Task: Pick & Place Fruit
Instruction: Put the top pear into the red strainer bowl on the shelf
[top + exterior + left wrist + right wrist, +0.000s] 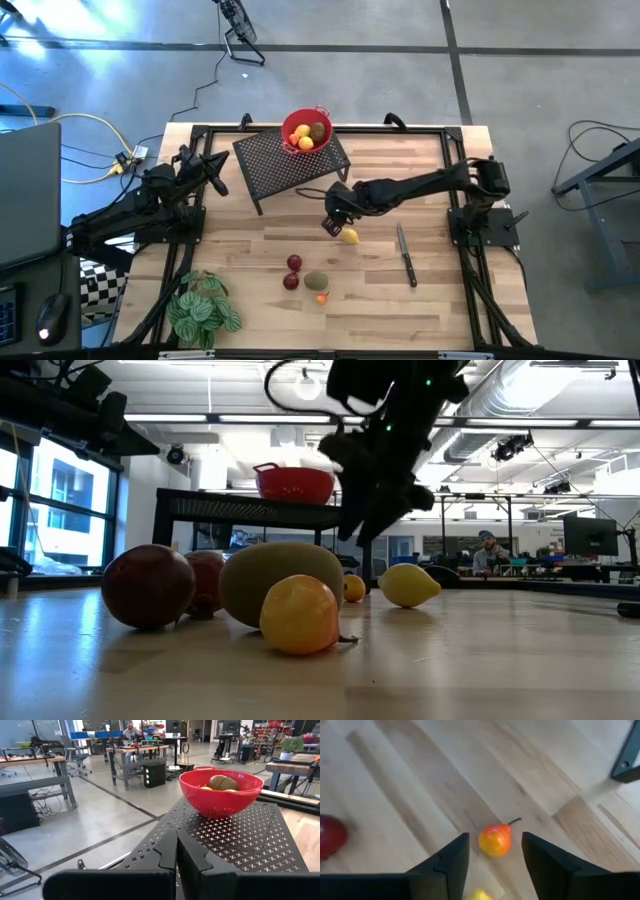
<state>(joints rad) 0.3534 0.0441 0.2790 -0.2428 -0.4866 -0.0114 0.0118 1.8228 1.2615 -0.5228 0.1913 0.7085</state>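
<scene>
Orange fruit (pixel 299 614) fronts green oval (pixel 282 575), red balls (pixel 150 586).

Bright and even throughout, lit from ceiling strip lights (pixel 215 418) overhead. Soft, short shadows under fruit on the pale desk (pixel 440 300). Blue-white glare on the floor at the high view's upper left corner. Slightly soft close up in the low view, silhouetted dark against the lit room behind.
</scene>
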